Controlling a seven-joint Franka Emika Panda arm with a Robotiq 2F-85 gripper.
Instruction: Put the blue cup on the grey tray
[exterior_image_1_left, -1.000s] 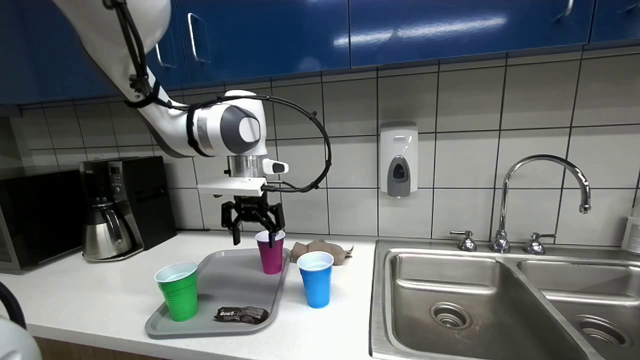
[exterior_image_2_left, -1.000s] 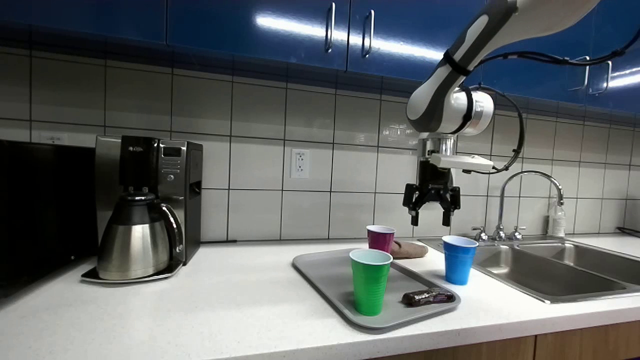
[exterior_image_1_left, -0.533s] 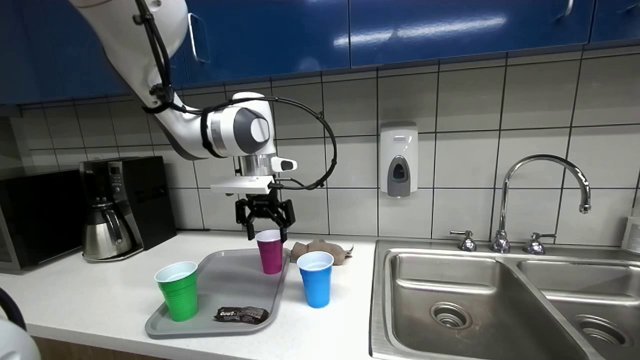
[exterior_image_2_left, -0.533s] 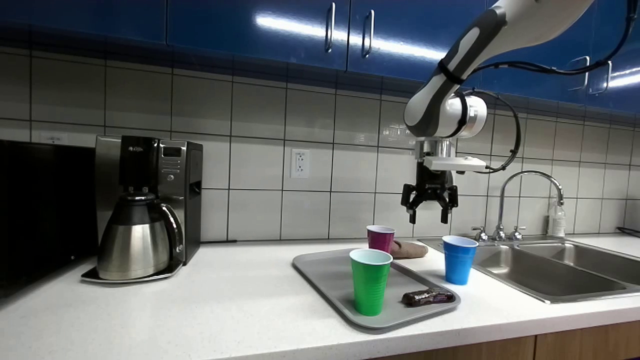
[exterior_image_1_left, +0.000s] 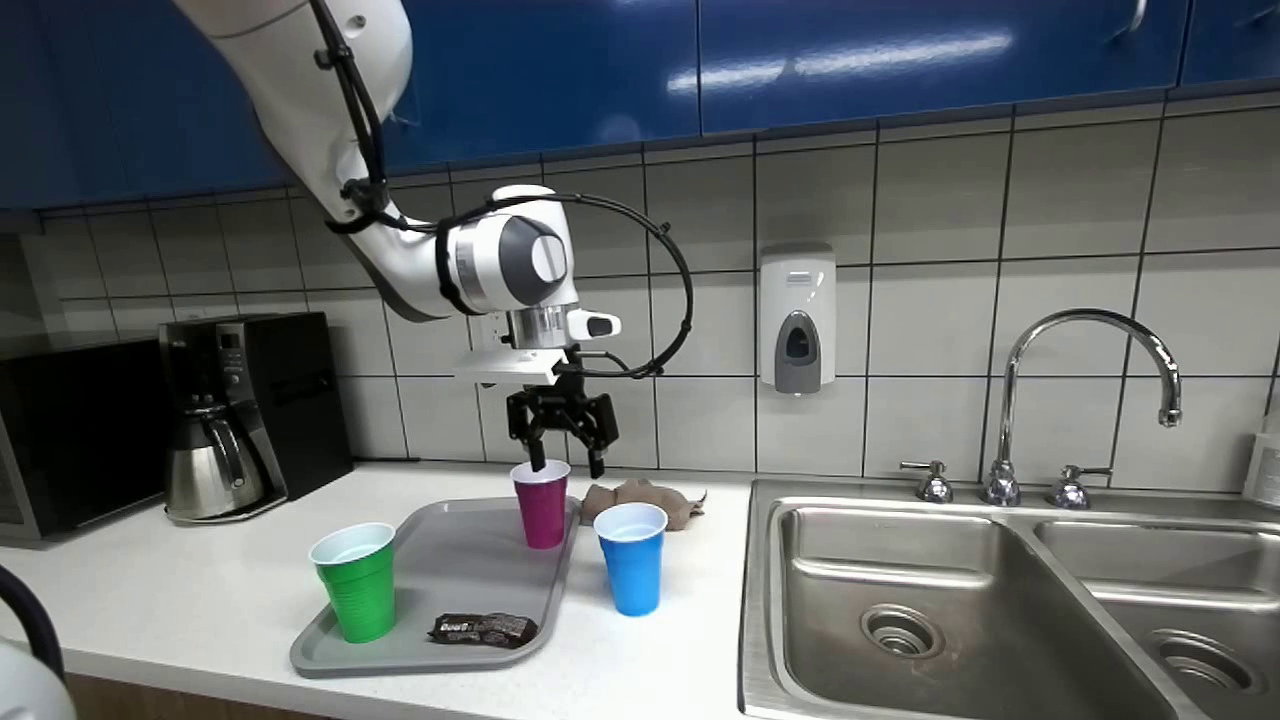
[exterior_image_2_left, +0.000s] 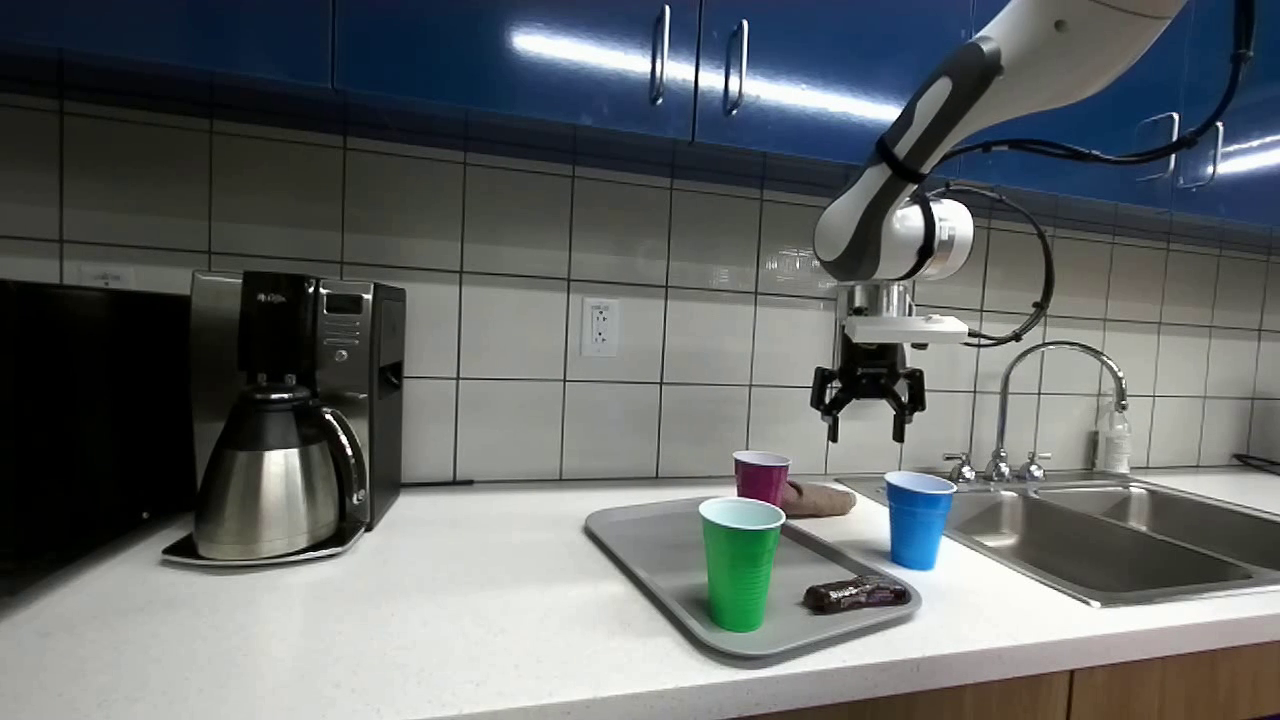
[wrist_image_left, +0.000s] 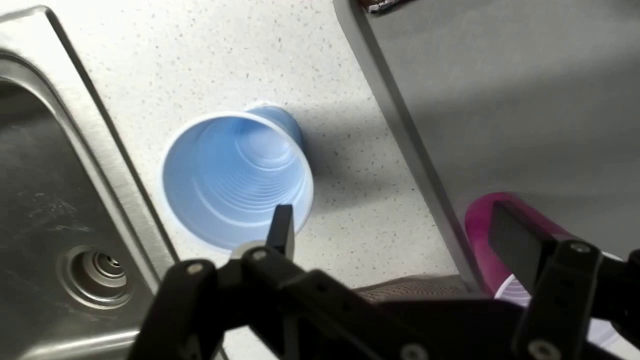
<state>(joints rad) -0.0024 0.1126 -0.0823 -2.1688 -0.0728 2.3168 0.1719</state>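
my gripper (exterior_image_2_left: 866, 435) is wide open, fingers pointing down, holding nothing. it hangs in the air; in both exterior views the tips are higher than the blue cup (exterior_image_1_left: 632, 575) and apart from it.

blue cup stands upright on the counter (exterior_image_2_left: 450, 640), between grey tray (exterior_image_1_left: 450, 560) and steel sink (exterior_image_1_left: 757, 620), just beside the tray edge. so not on the tray yet.

wrist view: one finger (wrist_image_left: 282, 227) cuts across the blue cup's rim, the other across the magenta cup (exterior_image_1_left: 543, 515). overlap only, an exterior view shows both tips clear of either cup.

on the tray: magenta cup upright at the far corner, green cup (exterior_image_2_left: 740, 570) upright toward the opposite end, dark wrapped bar (exterior_image_1_left: 484, 629) lying flat near the front edge.

brown thing (exterior_image_1_left: 645, 502) lies behind the blue cup, can't tell what it is. coffee maker (exterior_image_2_left: 345, 400) is well apart from all of it.
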